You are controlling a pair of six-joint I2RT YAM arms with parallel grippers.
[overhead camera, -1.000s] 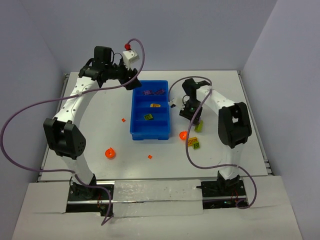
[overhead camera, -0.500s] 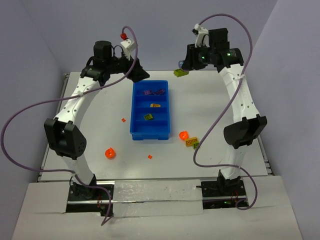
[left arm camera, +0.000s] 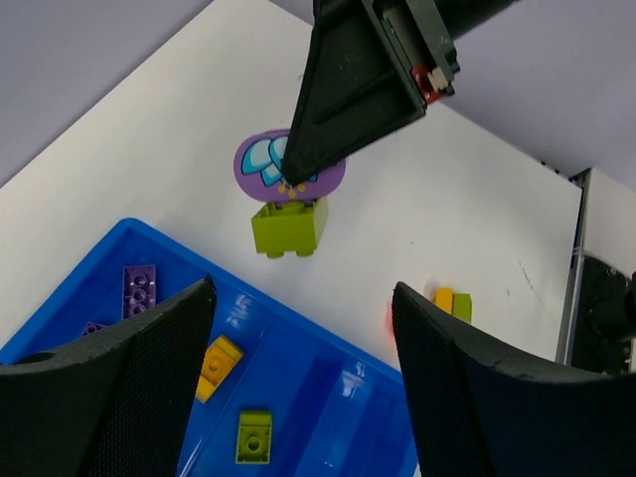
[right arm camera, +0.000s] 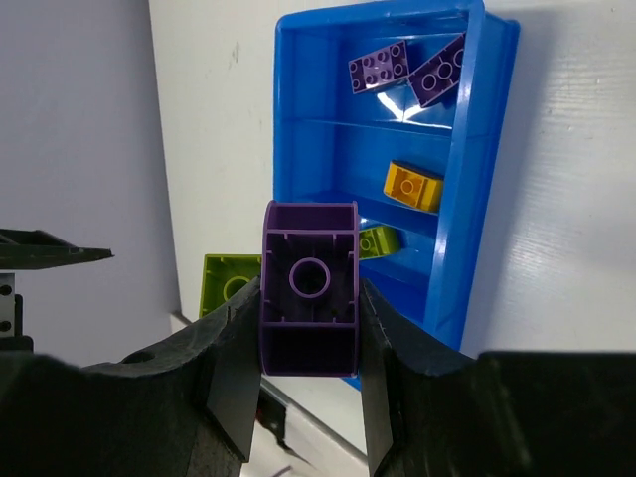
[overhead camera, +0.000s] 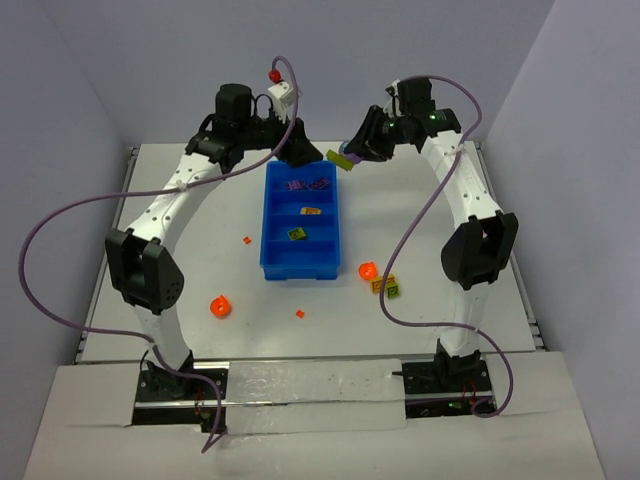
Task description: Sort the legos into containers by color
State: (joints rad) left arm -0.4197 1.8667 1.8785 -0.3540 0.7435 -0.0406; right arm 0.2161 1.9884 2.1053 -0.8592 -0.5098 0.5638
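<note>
Above the tray's (overhead camera: pixel 268 215) twelve o'clock end, your right hand (overhead camera: pixel 351 152) is gripping a purple lego (right arm camera: pixel 309 288), lime brick (left arm camera: pixel 289 227) seemingly attached; be squaring your open left hand (left arm camera: pixel 300 293) around it.

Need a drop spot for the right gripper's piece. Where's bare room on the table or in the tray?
Free: nearest compartment of the tray; bare table between tray and right arm. Crowded: the tray's far end, where left gripper and right gripper, holding the purple piece, meet; orange round piece and yellow-green cluster off its near right corner.
</note>
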